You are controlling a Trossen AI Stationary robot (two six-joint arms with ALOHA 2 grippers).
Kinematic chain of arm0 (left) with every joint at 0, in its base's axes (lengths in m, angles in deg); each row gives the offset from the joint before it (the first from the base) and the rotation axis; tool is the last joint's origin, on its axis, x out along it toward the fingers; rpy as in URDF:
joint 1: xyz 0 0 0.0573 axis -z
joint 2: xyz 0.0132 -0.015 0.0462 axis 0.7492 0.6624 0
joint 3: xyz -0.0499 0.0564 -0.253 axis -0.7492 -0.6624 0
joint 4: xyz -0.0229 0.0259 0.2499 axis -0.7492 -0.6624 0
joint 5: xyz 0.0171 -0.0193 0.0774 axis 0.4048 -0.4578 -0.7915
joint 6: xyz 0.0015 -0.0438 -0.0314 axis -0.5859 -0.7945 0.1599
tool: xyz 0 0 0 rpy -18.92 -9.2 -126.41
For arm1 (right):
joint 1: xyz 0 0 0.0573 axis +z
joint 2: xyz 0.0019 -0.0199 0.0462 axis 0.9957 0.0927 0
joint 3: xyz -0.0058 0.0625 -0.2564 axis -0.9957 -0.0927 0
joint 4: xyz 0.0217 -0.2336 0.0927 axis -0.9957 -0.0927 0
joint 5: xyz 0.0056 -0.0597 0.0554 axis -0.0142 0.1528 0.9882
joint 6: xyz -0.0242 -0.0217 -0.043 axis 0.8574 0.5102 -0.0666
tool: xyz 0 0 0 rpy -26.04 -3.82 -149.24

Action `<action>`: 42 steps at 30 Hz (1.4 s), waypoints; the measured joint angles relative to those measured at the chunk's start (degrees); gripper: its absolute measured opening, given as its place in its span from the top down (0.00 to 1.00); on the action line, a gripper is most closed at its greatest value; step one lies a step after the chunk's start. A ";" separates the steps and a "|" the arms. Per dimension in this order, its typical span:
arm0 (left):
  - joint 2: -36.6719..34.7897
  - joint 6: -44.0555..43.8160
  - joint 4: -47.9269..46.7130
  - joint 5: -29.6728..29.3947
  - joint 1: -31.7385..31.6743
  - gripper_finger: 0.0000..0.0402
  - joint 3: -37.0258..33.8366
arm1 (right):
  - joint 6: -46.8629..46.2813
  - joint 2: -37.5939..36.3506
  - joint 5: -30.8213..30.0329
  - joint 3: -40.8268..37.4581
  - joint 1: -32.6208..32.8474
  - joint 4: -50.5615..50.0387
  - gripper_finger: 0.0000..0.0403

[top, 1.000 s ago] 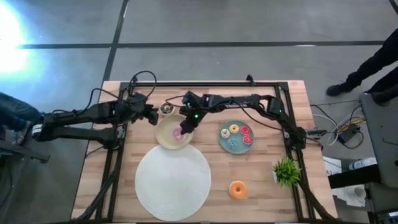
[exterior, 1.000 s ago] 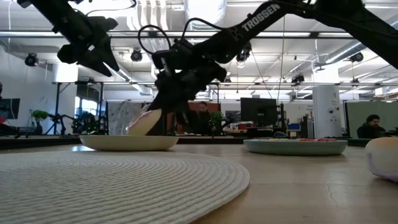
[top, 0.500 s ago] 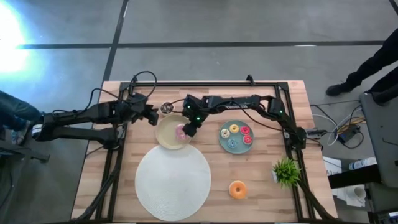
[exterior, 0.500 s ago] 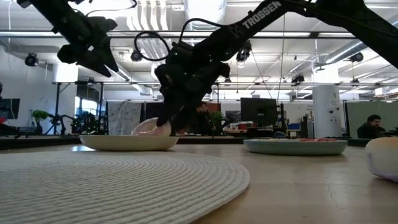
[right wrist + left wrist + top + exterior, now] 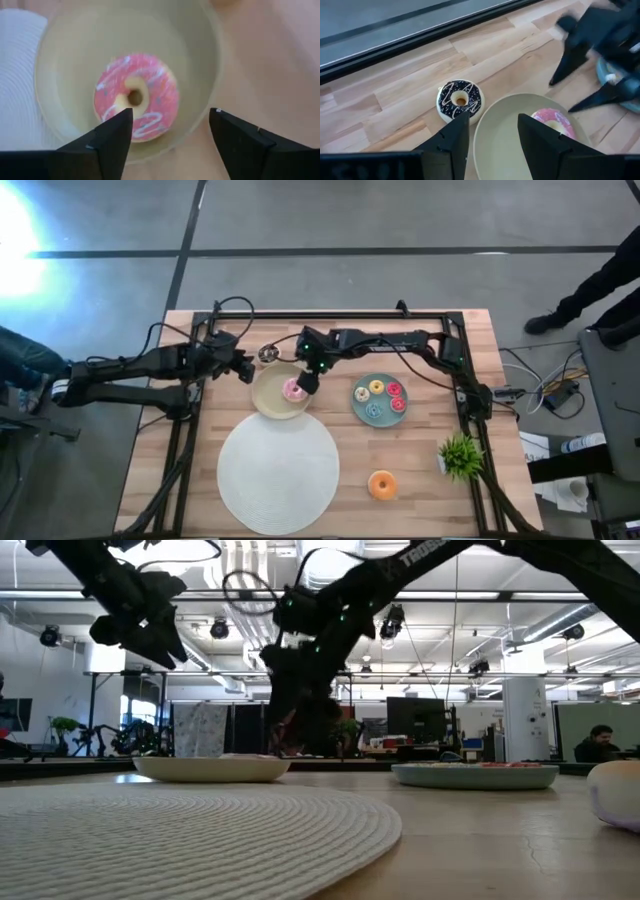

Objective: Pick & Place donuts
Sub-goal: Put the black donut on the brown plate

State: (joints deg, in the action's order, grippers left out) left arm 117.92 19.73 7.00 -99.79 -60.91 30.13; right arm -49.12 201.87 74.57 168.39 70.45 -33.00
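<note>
Donuts are spread over several dishes on the wooden table, and the layout suggests a sorting job partly done. Largest on the table is the white woven mat, at about six o'clock from the beige plate, bare and seemingly reserved as a later drop zone. The beige plate holds one pink donut lying flat just right of its centre, free of any grip, so I judge it to be placed. The teal plate, at three o'clock from the beige one, carries five small donuts, probably the supply being moved across. An orange donut lies alone on the wood near a small green plant. The right gripper hangs just above the pink donut with its fingers spread wide and empty, a pose that fits a release. The left gripper hovers at about ten o'clock from the beige plate, fingers parted and holding nothing, aimed at the dark brown donut beside the rim, probably its next pick.
</note>
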 joint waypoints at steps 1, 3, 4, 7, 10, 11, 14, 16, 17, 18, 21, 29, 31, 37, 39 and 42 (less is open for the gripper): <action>0.30 -0.03 -0.03 0.00 -0.01 0.65 0.00 | 1.29 -0.93 -1.24 0.00 0.04 0.13 0.36; 1.22 -0.20 -0.01 0.03 -0.50 0.65 0.00 | 2.94 -2.85 -3.14 0.02 0.06 -0.11 0.35; 2.06 -0.96 0.01 -0.01 -1.06 0.65 0.00 | 3.26 -3.72 -3.66 0.04 -0.04 -0.23 0.34; 6.65 -4.72 0.61 2.25 -6.00 0.65 0.00 | 2.51 -5.43 -3.82 0.04 -1.04 -1.79 0.34; 13.63 -2.24 3.56 11.70 -14.26 0.65 -0.04 | 1.08 -6.46 -4.02 0.02 -2.84 -4.76 0.36; 16.06 -0.66 4.89 14.49 -17.17 0.65 -0.04 | 0.44 -6.78 -4.13 0.04 -3.46 -5.71 0.36; 23.18 3.91 7.54 20.29 -25.18 0.65 0.71 | -0.65 -7.91 -4.23 0.02 -4.78 -8.97 0.37; 26.93 7.44 7.74 23.27 -29.42 0.65 2.19 | -0.72 -8.59 -4.59 0.02 -5.16 -11.11 0.38; 28.52 9.11 7.81 23.96 -30.89 0.65 2.97 | -0.74 -9.06 -5.08 0.02 -5.17 -11.44 0.38; 29.98 10.39 7.97 24.62 -32.08 0.65 3.70 | -0.74 -9.57 -5.65 0.02 -5.16 -12.05 0.38; 34.21 13.55 7.97 25.45 -33.76 0.65 6.40 | -0.99 -10.63 -7.06 0.02 -4.93 -12.57 0.37; 42.82 19.04 7.29 26.88 -33.79 0.64 12.19 | -1.41 -11.31 -7.45 0.00 -4.36 -12.56 0.37; 44.10 19.78 6.92 27.46 -33.96 0.64 12.84 | -1.42 -11.31 -7.49 0.00 -4.40 -12.81 0.38; 45.87 21.44 4.50 29.22 -34.02 0.64 13.20 | -1.62 -11.31 -7.44 0.00 -4.35 -13.25 0.38; 46.29 21.88 4.69 29.68 -34.02 0.64 13.20 | -1.62 -11.31 -7.42 0.00 -4.37 -13.23 0.38; 46.90 22.43 4.69 30.24 -34.06 0.64 13.18 | -1.62 -11.31 -7.44 0.00 -4.40 -13.06 0.38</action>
State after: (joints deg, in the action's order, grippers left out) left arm 164.83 42.17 11.69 -69.55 -94.97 43.31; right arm -50.74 190.56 67.12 168.39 66.05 -46.06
